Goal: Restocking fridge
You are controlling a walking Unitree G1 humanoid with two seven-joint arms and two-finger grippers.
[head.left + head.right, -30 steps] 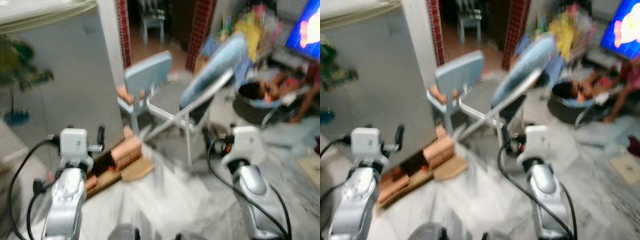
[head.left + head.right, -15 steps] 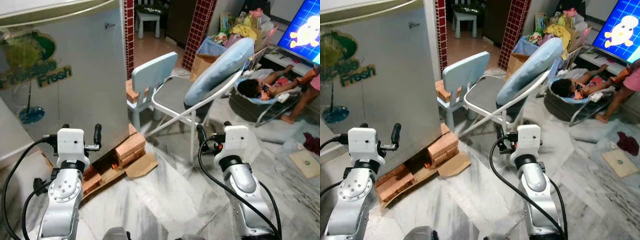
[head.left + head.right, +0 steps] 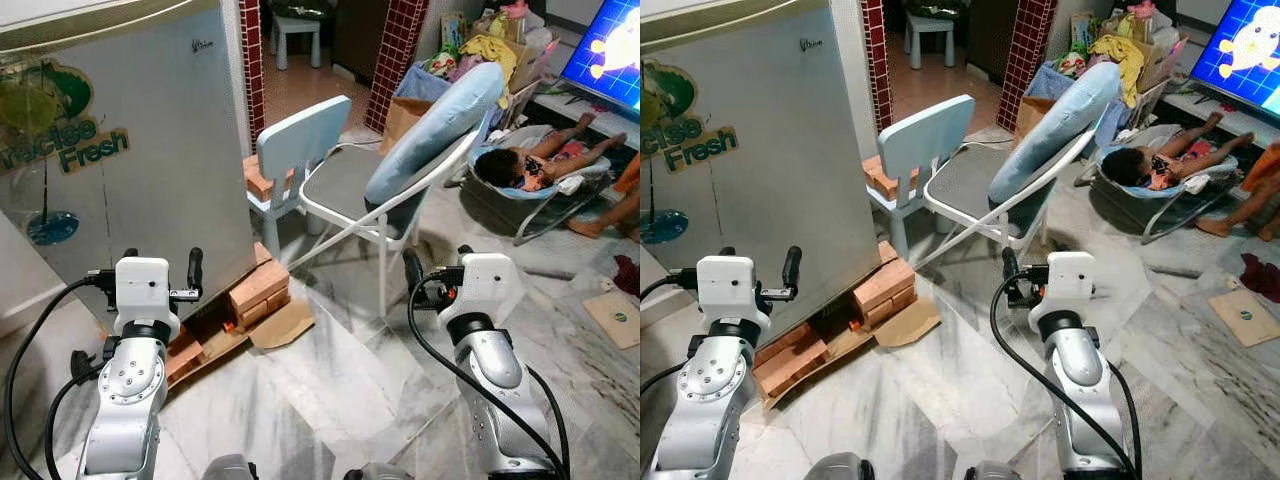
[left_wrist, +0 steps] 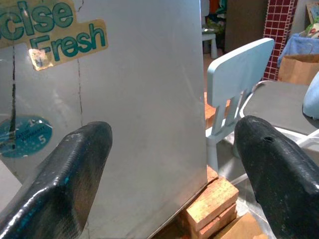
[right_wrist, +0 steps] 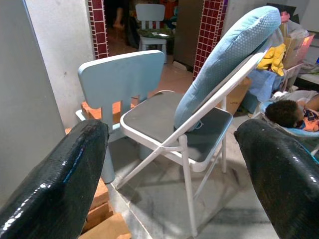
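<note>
The silver fridge (image 3: 150, 150) stands at the left with its door closed, a green "Fresh" sticker (image 4: 60, 25) on its face. It rests on stacked bricks (image 3: 258, 290). My left gripper (image 3: 162, 256) is held up in front of the fridge's lower corner, open, with nothing between its fingers (image 4: 70, 179). My right gripper (image 3: 437, 262) is raised at the right, facing the folding chair (image 5: 174, 124), also open and holding nothing.
A light blue child's chair (image 3: 300, 150) and a white folding chair with a blue cushion (image 3: 435, 120) stand right of the fridge. Cardboard (image 3: 280, 328) lies by the bricks. A child lies in a bouncer (image 3: 530, 170) at the right, below a lit screen (image 3: 610, 50). Marble floor lies ahead.
The blurred view of a second ago has settled and shifted a little. Both arms keep the same raised pose with their fingers apart.
</note>
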